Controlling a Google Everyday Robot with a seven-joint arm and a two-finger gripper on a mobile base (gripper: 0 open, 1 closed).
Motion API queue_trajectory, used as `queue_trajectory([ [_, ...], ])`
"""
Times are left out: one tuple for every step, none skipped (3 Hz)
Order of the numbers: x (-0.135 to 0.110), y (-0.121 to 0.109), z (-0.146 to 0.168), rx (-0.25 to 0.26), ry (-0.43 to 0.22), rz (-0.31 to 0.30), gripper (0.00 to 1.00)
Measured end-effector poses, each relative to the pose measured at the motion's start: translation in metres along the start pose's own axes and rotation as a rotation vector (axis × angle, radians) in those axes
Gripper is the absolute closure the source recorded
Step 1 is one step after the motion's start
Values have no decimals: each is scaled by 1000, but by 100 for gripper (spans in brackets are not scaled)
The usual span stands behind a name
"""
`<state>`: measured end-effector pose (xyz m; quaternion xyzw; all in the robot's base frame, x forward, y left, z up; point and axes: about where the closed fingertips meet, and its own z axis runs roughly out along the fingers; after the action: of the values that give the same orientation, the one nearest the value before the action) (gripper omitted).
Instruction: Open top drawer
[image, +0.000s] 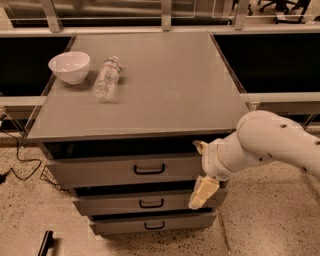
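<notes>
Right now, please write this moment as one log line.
gripper: by right end of top drawer | handle: not held | cabinet top: white bowl, lying plastic bottle

Speckled floor (27, 220) around a grey cabinet (165, 85), railing (166, 12) behind.

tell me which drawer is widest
The top drawer, just under the tabletop: wider and taller than the two below, with the biggest black handle. The gripper sits at the stack's right edge, by the middle drawer.

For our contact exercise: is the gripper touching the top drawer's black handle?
Apart. The camera view shows bare grey front between the gripper, at the drawers' right end, and the handle of the top drawer.
</notes>
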<state>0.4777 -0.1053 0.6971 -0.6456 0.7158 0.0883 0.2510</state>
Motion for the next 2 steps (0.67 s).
queue_trajectory([
  [1, -7, 9, 14, -2, -26, 0],
  [6, -11, 16, 12, 13, -43, 0],
])
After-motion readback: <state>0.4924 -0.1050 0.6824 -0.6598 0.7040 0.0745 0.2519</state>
